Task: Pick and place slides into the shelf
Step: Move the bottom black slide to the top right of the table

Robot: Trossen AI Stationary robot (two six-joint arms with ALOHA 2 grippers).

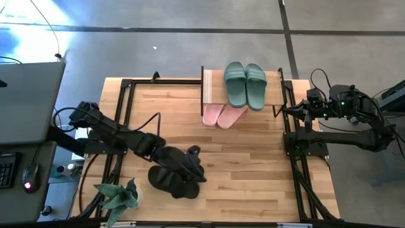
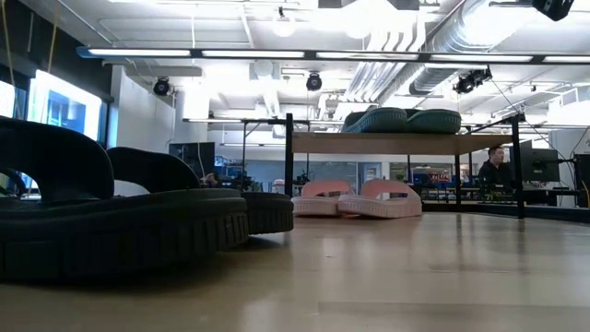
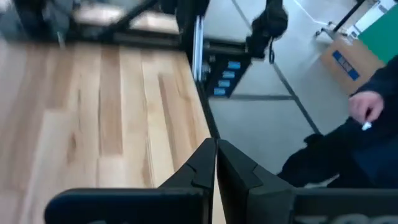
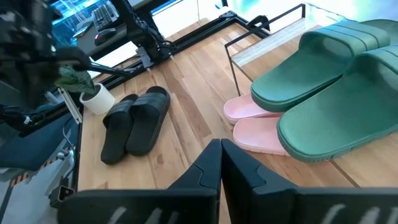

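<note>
Green slides two (pink two, black two).

grey floor crossed by dark seams; white ceiling with strip lights and ducts; a bright window.

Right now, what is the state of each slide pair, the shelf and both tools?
Green slides: side by side on the shelf's top board.
Pink slides: on the table, under that board.
Black slides: on the table, not yet placed.
Shelf: upright.
Left tool: shut, empty.
Right tool: shut, empty, at the table's right edge.
</note>
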